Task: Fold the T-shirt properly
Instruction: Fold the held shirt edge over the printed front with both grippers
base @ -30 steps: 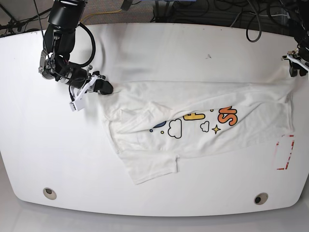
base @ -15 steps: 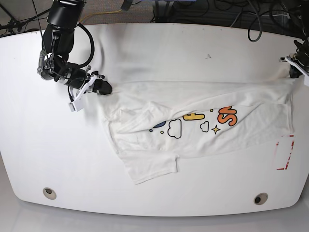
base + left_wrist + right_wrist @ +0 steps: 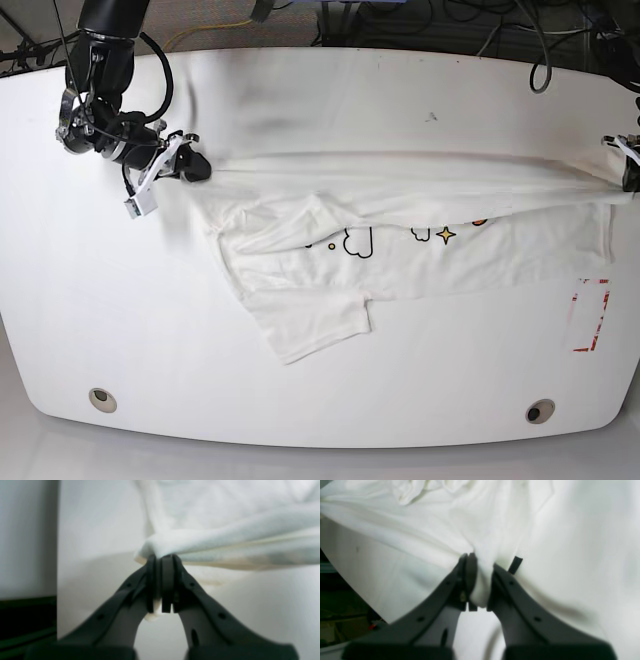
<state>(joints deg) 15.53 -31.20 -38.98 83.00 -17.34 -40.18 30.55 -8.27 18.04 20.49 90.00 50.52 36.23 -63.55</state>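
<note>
The T-shirt (image 3: 400, 240) is spread across the white surface (image 3: 320, 100), its upper edge drawn taut between the two tools. The left tool (image 3: 161, 562) is clamped on a bunched corner of the cloth, which is lifted off the surface just ahead of its tips. The right tool (image 3: 478, 562) is clamped on a fold of fabric at the opposite end, the rest of the shirt lying beyond it.
</note>
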